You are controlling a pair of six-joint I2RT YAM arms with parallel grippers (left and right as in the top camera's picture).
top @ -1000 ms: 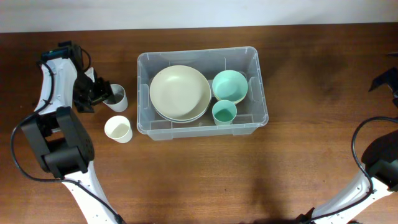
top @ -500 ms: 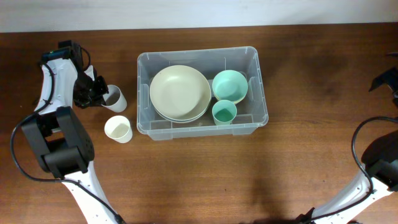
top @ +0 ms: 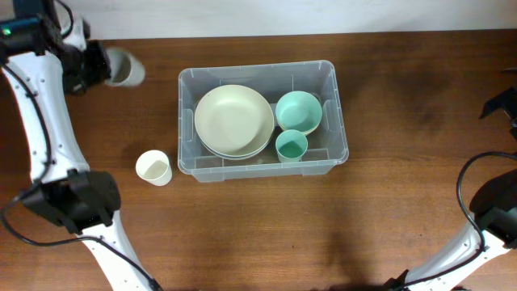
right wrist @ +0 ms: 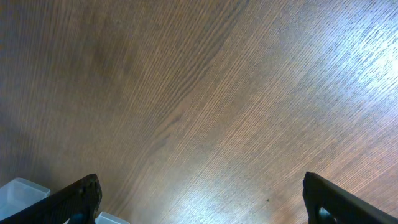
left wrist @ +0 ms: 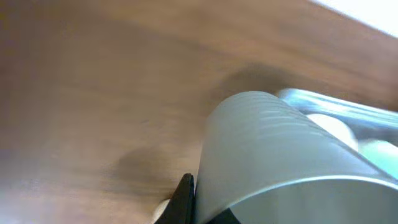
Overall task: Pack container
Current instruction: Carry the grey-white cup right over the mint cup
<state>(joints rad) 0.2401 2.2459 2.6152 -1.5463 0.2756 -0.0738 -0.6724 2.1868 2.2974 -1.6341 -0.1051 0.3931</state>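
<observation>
Mid-carry: clamped tight on a grey cup (top: 125, 69) with the left gripper (top: 98, 65), held near the far-left corner of the desk (top: 388, 202), well apart from the container (top: 258, 68) at mid-desk. Probably calls next for swinging right over the rim and lowering beside the mint cup (top: 291, 146). Idling with the right gripper (right wrist: 199, 202) wide apart and empty; white cup (top: 153, 167) not yet fetched.
</observation>
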